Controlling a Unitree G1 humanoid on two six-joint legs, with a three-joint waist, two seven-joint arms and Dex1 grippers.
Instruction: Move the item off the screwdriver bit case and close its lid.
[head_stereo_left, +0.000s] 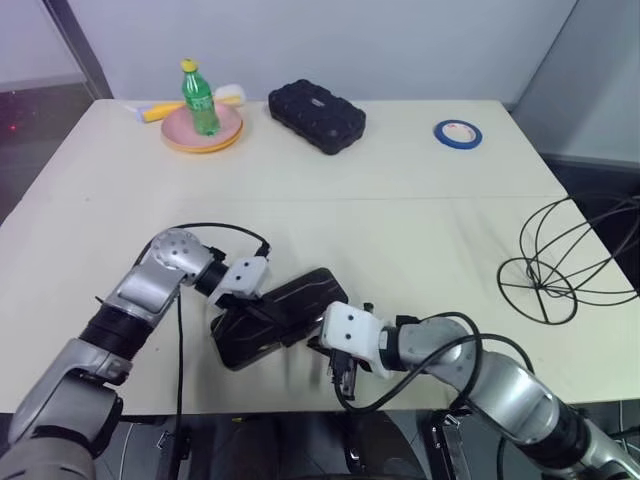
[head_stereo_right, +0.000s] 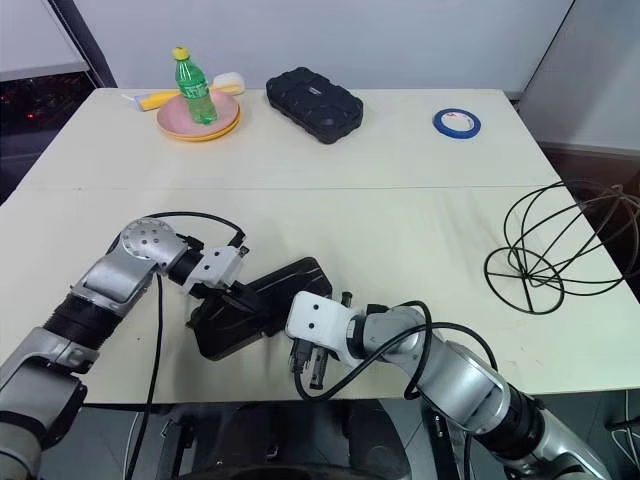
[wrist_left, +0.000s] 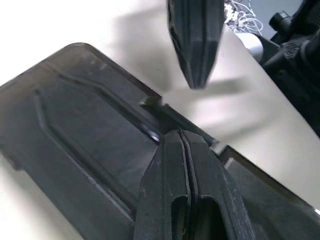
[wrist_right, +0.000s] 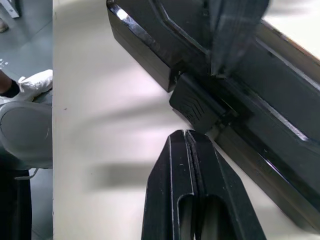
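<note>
1. The item, a large hollow sphere of thin black wire hoops (head_stereo_left: 575, 262), stands at the right edge of the pale surface (head_stereo_left: 400, 210), well apart from the case. Judgement: the first step, clearing it off the case, is done.

2. The screwdriver bit case, a flat rectangular dark tray with hinged cover (head_stereo_left: 275, 317), lies near the front edge of the surface, between the two arms.

3. The lid, a translucent smoky-brown flat panel (wrist_left: 75, 115), lies down over the tray; no rows of bits show. The small black latch tab (wrist_right: 196, 106) sits at the case's edge. Whether it is snapped home cannot be told from these views.

4. The left gripper (head_stereo_left: 232, 297) has its fingers pressed together, empty, tips just above or on the lid; contact cannot be confirmed.

5. The right gripper (wrist_right: 190, 135) likewise has its fingers together, holding nothing, tips just beside the latch tab.

6. Judgement: the closing is nearly complete; what remains, at most, is pressing the latch fully shut.
</note>
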